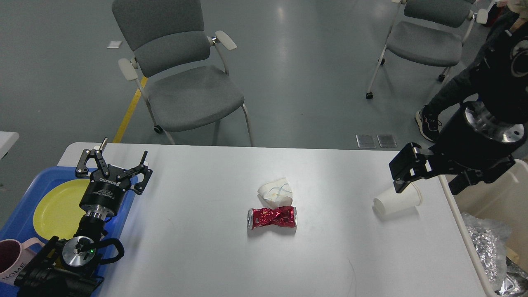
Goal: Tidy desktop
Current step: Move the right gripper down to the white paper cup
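The white desktop [206,247] carries a crushed red can [272,217] at its middle. A crumpled white paper cup [275,192] touches the can's far side. A whole white paper cup [394,202] lies on its side near the right edge. My right gripper [427,187] hangs open at a height well above that cup, not touching as far as I can see. My left gripper [115,161] stands open and empty at the desktop's left edge, over the tray's rim.
A blue tray [41,177] at the left holds a yellow plate [57,210] and a pink mug [10,260]. A beige bin [495,206] at the right holds crumpled foil [486,243]. Two grey chairs [185,82] [429,37] stand behind the table, and a person's leg [449,93] is nearby.
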